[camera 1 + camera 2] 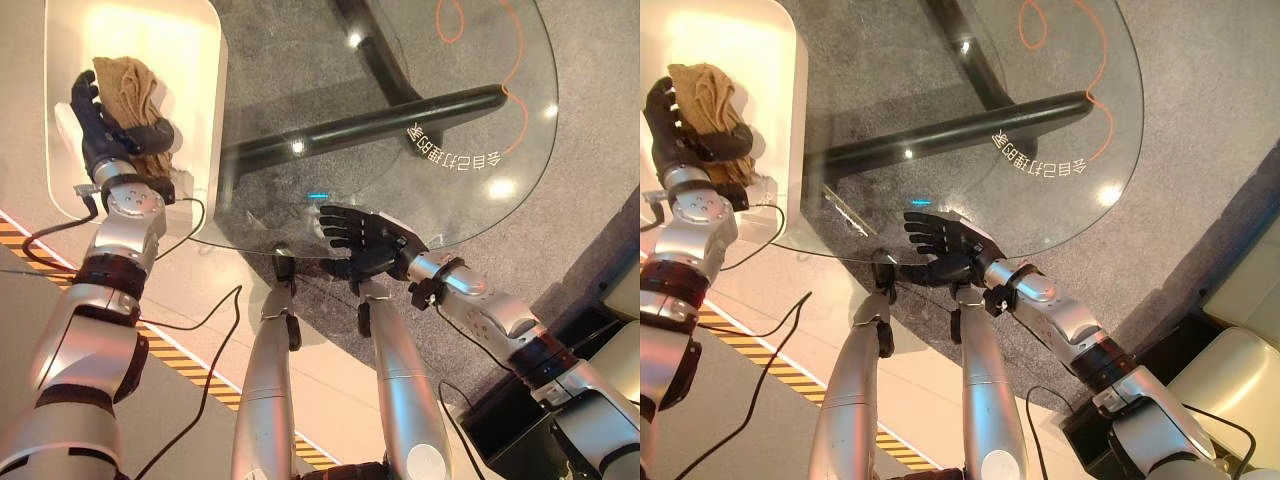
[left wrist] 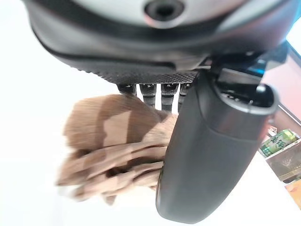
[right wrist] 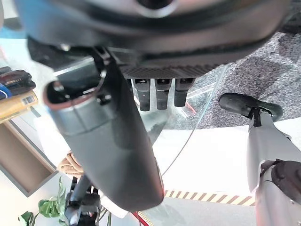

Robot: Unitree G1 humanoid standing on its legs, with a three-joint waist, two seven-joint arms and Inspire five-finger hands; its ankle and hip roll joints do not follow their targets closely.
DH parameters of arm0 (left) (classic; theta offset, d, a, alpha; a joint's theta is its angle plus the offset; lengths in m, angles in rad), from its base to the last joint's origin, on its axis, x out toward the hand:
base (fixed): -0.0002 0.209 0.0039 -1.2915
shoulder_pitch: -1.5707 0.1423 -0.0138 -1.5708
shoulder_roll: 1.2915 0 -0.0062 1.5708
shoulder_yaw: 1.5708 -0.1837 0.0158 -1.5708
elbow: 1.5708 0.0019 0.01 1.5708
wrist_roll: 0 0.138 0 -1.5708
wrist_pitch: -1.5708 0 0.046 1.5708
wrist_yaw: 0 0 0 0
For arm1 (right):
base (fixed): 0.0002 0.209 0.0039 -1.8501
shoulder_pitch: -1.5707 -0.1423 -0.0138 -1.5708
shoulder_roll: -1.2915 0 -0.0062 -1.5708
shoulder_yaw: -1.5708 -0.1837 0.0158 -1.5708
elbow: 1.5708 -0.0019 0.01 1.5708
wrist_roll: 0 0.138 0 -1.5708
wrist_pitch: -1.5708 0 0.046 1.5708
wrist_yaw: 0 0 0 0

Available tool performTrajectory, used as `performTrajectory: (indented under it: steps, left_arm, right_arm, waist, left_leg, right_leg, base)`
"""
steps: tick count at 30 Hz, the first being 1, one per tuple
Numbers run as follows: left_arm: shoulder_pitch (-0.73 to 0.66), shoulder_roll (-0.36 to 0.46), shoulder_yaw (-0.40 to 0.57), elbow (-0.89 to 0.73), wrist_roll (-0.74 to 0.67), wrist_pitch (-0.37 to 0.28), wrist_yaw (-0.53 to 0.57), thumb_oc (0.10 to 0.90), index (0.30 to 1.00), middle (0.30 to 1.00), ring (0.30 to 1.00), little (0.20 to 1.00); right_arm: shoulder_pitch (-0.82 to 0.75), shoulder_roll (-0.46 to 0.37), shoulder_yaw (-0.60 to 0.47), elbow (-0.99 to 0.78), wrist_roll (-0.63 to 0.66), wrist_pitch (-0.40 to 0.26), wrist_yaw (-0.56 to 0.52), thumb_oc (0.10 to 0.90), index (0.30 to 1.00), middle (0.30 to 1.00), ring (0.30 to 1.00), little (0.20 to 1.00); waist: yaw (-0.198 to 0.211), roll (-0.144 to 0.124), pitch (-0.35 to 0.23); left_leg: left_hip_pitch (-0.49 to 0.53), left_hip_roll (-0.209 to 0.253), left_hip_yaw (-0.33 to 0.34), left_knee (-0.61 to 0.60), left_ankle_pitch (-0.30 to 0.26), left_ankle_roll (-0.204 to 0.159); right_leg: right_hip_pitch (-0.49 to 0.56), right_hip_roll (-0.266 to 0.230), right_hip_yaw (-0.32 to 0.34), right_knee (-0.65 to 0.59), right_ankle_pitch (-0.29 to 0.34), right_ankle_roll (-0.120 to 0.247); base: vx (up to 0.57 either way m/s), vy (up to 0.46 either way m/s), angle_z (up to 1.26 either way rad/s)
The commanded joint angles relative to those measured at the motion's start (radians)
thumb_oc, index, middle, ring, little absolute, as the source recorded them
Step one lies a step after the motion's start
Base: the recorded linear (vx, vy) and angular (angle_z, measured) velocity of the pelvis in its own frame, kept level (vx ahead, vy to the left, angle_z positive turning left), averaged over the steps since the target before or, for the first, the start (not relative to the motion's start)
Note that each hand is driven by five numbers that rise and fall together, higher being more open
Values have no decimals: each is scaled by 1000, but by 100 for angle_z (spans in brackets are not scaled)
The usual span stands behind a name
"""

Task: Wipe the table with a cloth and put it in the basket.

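brown cloth (image 1: 128, 95) | let go, below open left hand (image 1: 100, 125)

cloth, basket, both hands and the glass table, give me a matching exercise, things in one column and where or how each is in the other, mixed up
Things:
1. cloth
2. left hand
3. right hand
4. basket

Places or states:
A. white, standing on the glass table
B. fingers straight, over the table's near edge
C. brown, bunched, let go into the basket
D. open above the cloth

Pairs: 1-C, 2-D, 3-B, 4-A
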Motion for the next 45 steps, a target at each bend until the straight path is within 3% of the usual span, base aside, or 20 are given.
performTrajectory:
  steps: [1,6,13,16,21,24,30,36,40,45]
  left_arm:
    - [17,68,104,-49,54,-115,142,800,900,900,900,900]
    - [70,82,168,-101,81,-179,236,800,900,900,900,900]
    - [173,83,258,-156,101,-254,279,800,900,900,900,900]
    - [278,49,300,-194,56,-288,179,800,900,900,900,900]
    - [517,-88,341,-279,62,-315,15,800,900,900,900,900]
    - [646,-180,331,-295,41,-312,-63,800,900,900,900,900]
    - [841,-326,274,-208,-27,-269,-259,800,900,900,900,900]
    - [941,-455,190,-60,7,-101,-459,800,900,900,900,900]
    - [945,-498,114,117,36,-58,-495,800,900,900,900,900]
    - [935,-520,105,229,46,-66,-521,800,900,900,900,900]
  right_arm:
    - [66,35,-68,-169,-10,-59,8,800,900,900,900,900]
    - [101,48,-88,-187,-26,-62,8,800,900,900,900,900]
    - [162,61,-105,-186,-42,-95,19,800,900,900,900,900]
    - [213,65,-116,-160,-54,-123,30,800,900,900,900,900]
    - [328,84,-160,-81,-158,-170,38,800,900,900,900,900]
    - [400,103,-191,-21,-188,-183,64,800,900,900,900,900]
    - [526,182,-235,128,-256,-173,38,800,900,900,900,900]
    - [598,289,-263,358,-272,-134,-56,800,900,900,900,900]
    - [579,323,-256,626,-284,-135,-38,800,900,900,900,900]
    - [564,355,-267,764,-297,-154,-16,800,900,900,900,900]
  waist:
    - [45,9,-23]
    - [53,9,-23]
    - [68,9,-23]
    - [80,7,-23]
    - [105,6,-23]
    - [116,1,-67]
    - [121,-5,-184]
    - [126,-9,-307]
    - [127,-10,-383]
    - [123,-14,-409]
  left_leg:
    - [95,-64,52,5,-77,40]
    - [139,-64,44,-5,-78,35]
    - [214,-62,28,-26,-73,23]
    - [278,-59,17,-46,-73,13]
    - [417,-56,-8,-113,-60,4]
    - [473,-57,-19,-150,-57,3]
    - [616,-47,-39,-237,-57,-2]
    - [742,-29,-48,-306,-61,-4]
    - [823,-9,-41,-348,-67,-4]
    - [861,3,-26,-373,-71,-6]
  right_leg:
    - [80,49,-7,-160,100,-4]
    - [132,51,-20,-163,83,-13]
    - [220,48,-45,-175,58,-23]
    - [290,48,-61,-183,39,-23]
    - [435,40,-84,-226,26,-18]
    - [499,35,-92,-261,27,-12]
    - [665,23,-116,-355,31,-7]
    - [803,22,-130,-452,57,1]
    - [881,26,-128,-508,70,8]
    - [912,26,-118,-534,79,14]
  base:
    - [-58,-81,0]
    - [-56,-84,1]
    - [-67,-104,2]
    - [-74,-143,5]
    - [-63,-124,0]
    - [1,-102,1]
    - [67,-101,8]
    - [107,-87,11]
    - [93,-53,6]
    - [12,-14,-1]
